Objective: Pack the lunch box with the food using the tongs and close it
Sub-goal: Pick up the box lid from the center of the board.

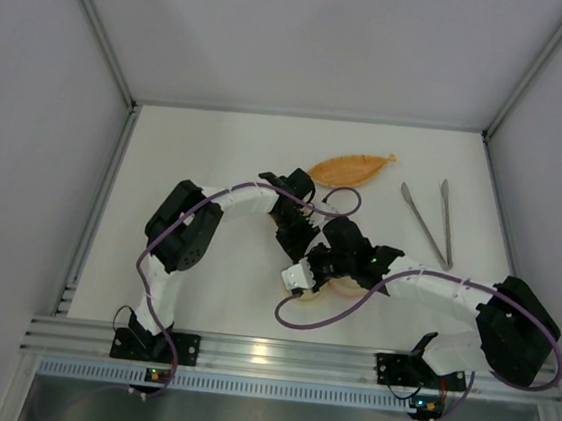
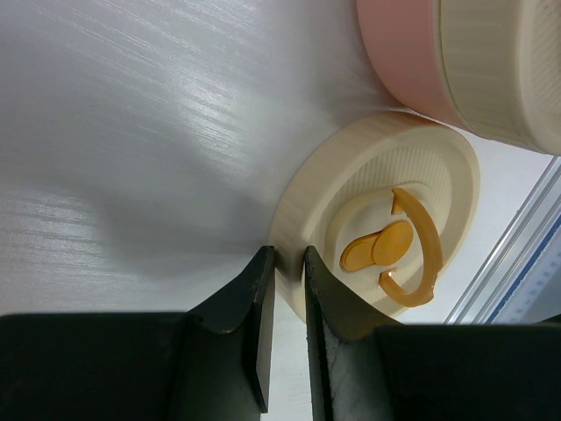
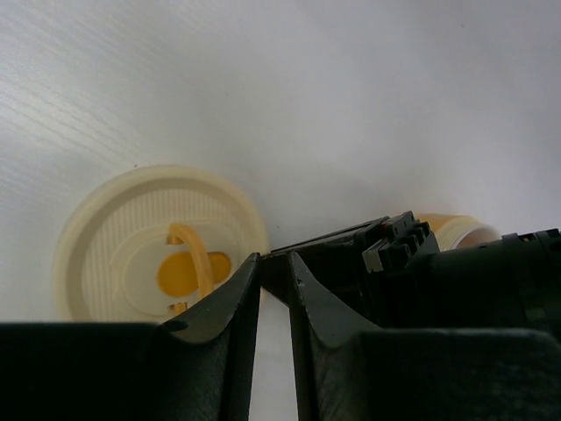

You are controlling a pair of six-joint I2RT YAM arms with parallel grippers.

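Note:
The lunch box's round cream lid (image 2: 386, 175), with an orange ring handle, lies flat on the white table. My left gripper (image 2: 289, 259) is shut on the lid's rim, one finger outside it and one inside. The lunch box (image 2: 491, 61), cream with a pink band, stands just beyond the lid. My right gripper (image 3: 273, 263) hovers at the same lid (image 3: 105, 237), jaws close together with bare table showing through the slit. The left gripper's finger shows behind its tips. The silver tongs (image 1: 429, 221) lie untouched at the right. The food is out of view.
A long orange leaf-shaped dish (image 1: 351, 168) lies behind the arms. Both arms cross at the table's middle, cables looping around them. The aluminium rail (image 1: 266, 355) runs along the near edge, close to the lid. White walls enclose the table.

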